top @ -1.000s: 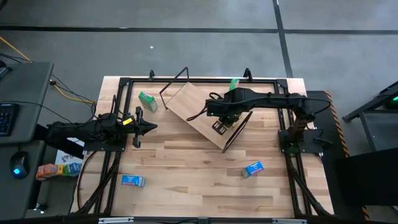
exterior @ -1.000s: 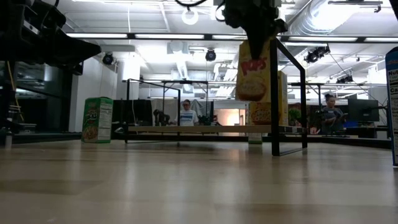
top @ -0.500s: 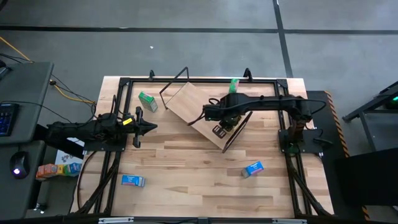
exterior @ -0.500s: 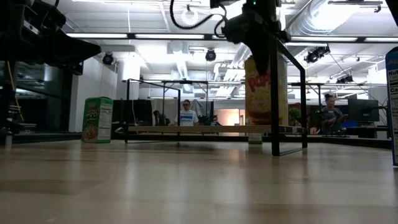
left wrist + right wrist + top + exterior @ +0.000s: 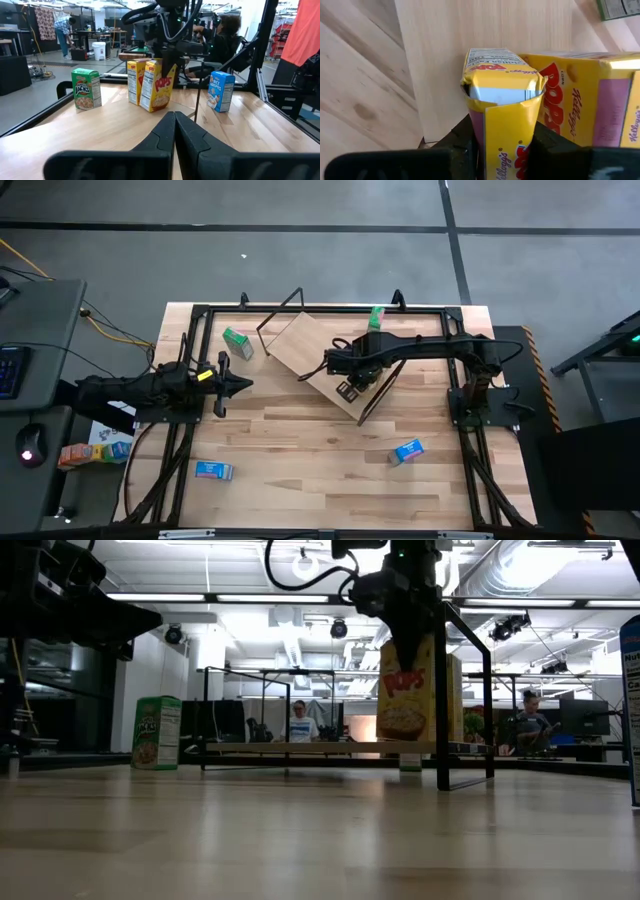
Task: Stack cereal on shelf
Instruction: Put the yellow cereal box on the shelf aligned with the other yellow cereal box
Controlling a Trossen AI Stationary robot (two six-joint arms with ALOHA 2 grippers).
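The right gripper (image 5: 502, 145) clamps the top of a small yellow cardboard cereal box (image 5: 403, 695) over the tilted light-wood shelf board (image 5: 300, 345), just beside a second yellow box (image 5: 590, 105) already standing there. A green box (image 5: 237, 340) sits on the striped wooden tabletop (image 5: 300, 470) near the shelf, another green one (image 5: 376, 316) at the far edge, two blue boxes (image 5: 213, 470) (image 5: 406, 451) nearer the front. The left gripper (image 5: 232, 385) waits at the table's left side, jaws pressed together.
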